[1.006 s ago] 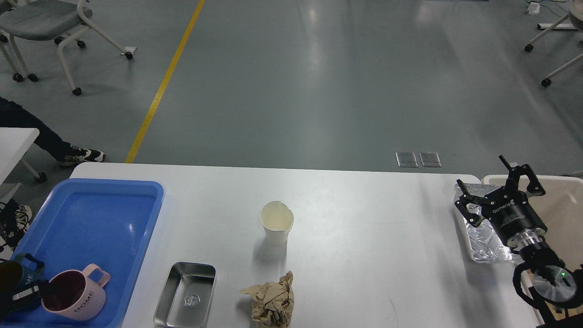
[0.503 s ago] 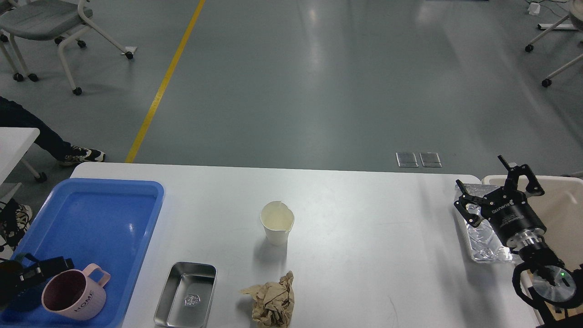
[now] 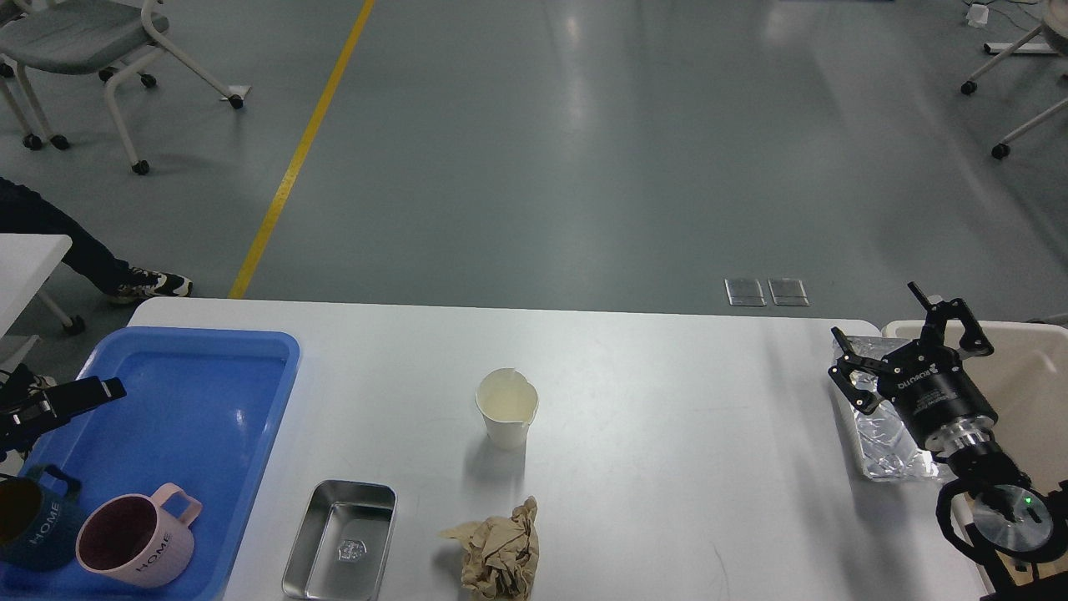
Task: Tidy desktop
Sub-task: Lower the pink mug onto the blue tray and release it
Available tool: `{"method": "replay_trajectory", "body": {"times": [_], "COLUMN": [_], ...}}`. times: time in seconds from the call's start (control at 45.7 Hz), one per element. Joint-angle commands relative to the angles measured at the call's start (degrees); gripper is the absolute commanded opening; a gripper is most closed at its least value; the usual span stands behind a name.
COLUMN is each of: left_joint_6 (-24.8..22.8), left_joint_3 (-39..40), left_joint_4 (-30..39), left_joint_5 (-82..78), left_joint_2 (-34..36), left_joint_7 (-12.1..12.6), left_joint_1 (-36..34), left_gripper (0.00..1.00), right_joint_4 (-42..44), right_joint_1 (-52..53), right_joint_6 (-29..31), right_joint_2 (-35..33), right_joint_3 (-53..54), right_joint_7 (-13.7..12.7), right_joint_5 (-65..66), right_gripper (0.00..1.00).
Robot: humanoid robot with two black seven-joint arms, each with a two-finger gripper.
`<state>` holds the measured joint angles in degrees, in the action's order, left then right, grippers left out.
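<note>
The white desktop [image 3: 667,392] holds a white paper cup [image 3: 506,407] in the middle, a crumpled brown paper [image 3: 499,549] near the front edge, and a small steel tray [image 3: 340,541] to its left. A crinkled foil tray [image 3: 884,438] lies at the right end. My right gripper [image 3: 883,330] is open and empty above the foil tray's far end. My left gripper [image 3: 67,399] is at the left edge over the blue tray [image 3: 192,401], open and empty, partly cut off by the view's edge.
A pink mug [image 3: 138,541] and a dark blue mug [image 3: 33,522] stand in the blue tray's front left corner. A beige bin [image 3: 1039,376] stands off the right end of the table. Chairs and a person's legs are beyond the far left.
My left gripper let go of the dark blue mug beside the pink mug and rose away toward the tray's far left. The right arm barely moved.
</note>
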<state>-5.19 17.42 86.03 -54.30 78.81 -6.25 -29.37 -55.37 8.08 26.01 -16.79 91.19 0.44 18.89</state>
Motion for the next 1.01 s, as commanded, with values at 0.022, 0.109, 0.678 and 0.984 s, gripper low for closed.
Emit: {"method": "replay_trajectory", "body": {"times": [0.022, 0.109, 0.678, 0.984], "left_joint_6": [0.9, 1.2, 4.4, 4.0], "left_joint_3": [3.7, 7.5, 8.1, 8.0], "left_joint_4": [1.0, 1.2, 7.9, 7.8], "left_joint_5": [0.2, 0.5, 1.0, 1.0], "left_joint_2": [1.9, 2.0, 2.8, 1.4], "left_joint_7": [-0.1, 0.1, 0.1, 0.6], "left_joint_1": [-0.2, -0.1, 0.3, 0.4], "left_gripper": [0.79, 0.79, 0.79, 0.79], "right_joint_4": [0.0, -0.1, -0.1, -0.1], "right_joint_1": [-0.1, 0.1, 0.0, 0.2], "right_joint_6": [0.0, 0.0, 0.0, 0.0], "right_joint_2": [-0.3, -0.3, -0.4, -0.4], "right_joint_3": [-0.1, -0.1, -0.1, -0.1], "right_joint_7": [0.0, -0.1, 0.0, 0.0], "right_joint_5": [0.0, 0.0, 1.3, 2.0], "right_gripper": [1.0, 1.0, 1.0, 1.0]}}
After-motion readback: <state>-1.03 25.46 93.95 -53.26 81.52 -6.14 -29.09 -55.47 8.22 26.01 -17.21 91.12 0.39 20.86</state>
